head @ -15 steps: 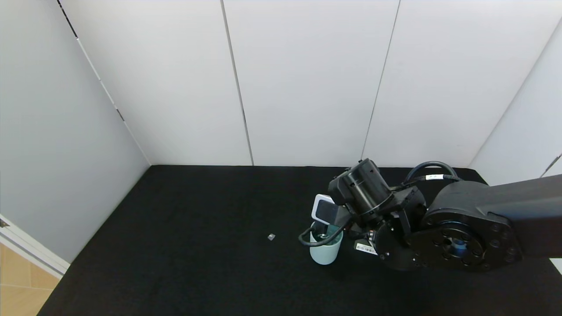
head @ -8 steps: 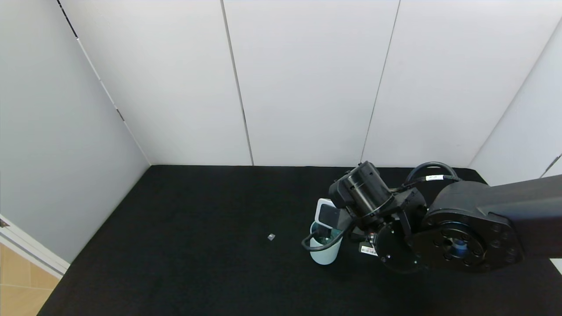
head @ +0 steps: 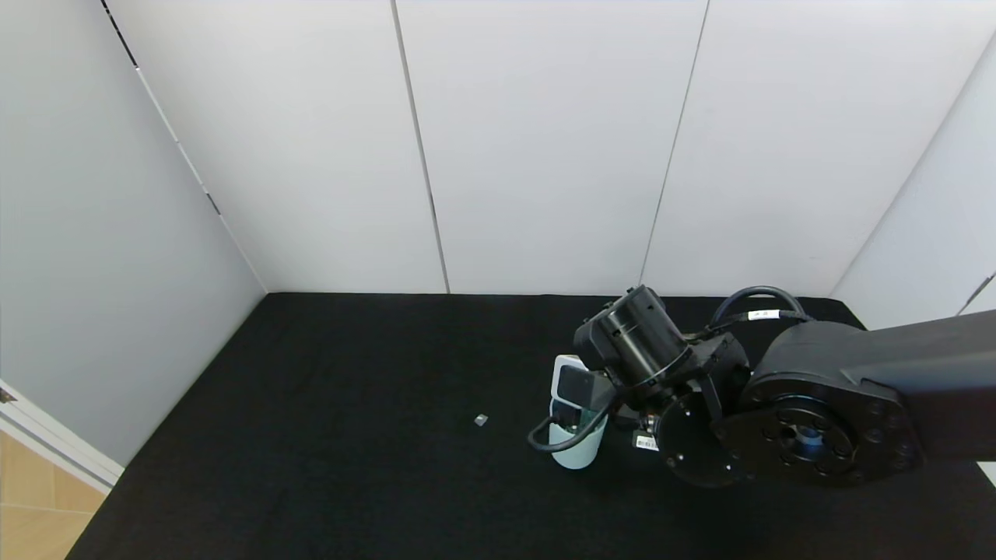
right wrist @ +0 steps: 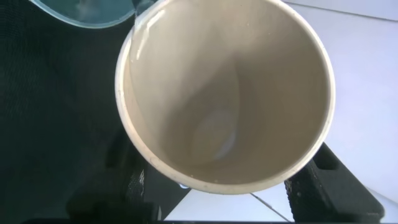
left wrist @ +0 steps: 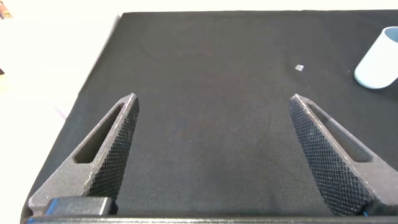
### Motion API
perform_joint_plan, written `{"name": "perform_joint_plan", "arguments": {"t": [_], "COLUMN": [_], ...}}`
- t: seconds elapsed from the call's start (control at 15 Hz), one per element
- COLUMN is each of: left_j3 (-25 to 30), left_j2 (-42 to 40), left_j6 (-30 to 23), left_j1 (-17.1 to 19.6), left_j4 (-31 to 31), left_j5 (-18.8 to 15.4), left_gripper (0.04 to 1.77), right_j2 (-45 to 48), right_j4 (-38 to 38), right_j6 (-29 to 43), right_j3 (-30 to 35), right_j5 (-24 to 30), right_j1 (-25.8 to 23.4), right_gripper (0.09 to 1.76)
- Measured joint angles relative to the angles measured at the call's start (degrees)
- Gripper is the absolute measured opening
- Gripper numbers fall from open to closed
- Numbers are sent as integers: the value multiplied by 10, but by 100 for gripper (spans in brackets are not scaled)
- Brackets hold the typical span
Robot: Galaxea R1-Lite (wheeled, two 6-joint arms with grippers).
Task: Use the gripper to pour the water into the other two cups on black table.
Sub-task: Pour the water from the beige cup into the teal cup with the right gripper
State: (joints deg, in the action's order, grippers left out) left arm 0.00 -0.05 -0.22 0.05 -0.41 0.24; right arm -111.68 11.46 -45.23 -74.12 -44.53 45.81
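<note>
My right gripper (right wrist: 227, 182) is shut on a beige cream cup (right wrist: 224, 93), its black fingers (right wrist: 323, 183) on either side of the cup wall. The cup is tilted, with a faint sheen of water (right wrist: 214, 134) inside. Its lip sits over the rim of the light periwinkle-blue cup (right wrist: 84, 14). In the head view the right wrist and its white-and-black camera module (head: 566, 383) hang over that blue cup (head: 574, 449) on the black table (head: 350, 435) and hide the beige cup. The teal-green cup is hidden. My left gripper (left wrist: 212, 99) is open and empty, well above the table.
A small grey scrap (head: 480, 420) lies on the cloth left of the blue cup; it also shows in the left wrist view (left wrist: 300, 68), near the blue cup (left wrist: 378, 53). White walls close the table at the back and sides.
The right wrist has barely moved over the blue cup.
</note>
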Motion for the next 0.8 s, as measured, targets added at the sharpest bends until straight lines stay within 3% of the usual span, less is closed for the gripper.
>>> {"name": "perform_joint_plan", "arguments": {"t": [0.6,0.8], "left_j3": [0,0], "left_j2": [0,0], "left_j6": [0,0], "left_j1": [0,0], "left_j4": [0,0], "left_j5": [0,0], "left_gripper": [172,172], "right_j2": [-3,-2], "right_j4": [-7,-11], "right_j6": [-5,39], "right_j3": [-5,-2], "right_j5": [1,5], "right_j1": [2,3], "right_gripper": [124,124]}}
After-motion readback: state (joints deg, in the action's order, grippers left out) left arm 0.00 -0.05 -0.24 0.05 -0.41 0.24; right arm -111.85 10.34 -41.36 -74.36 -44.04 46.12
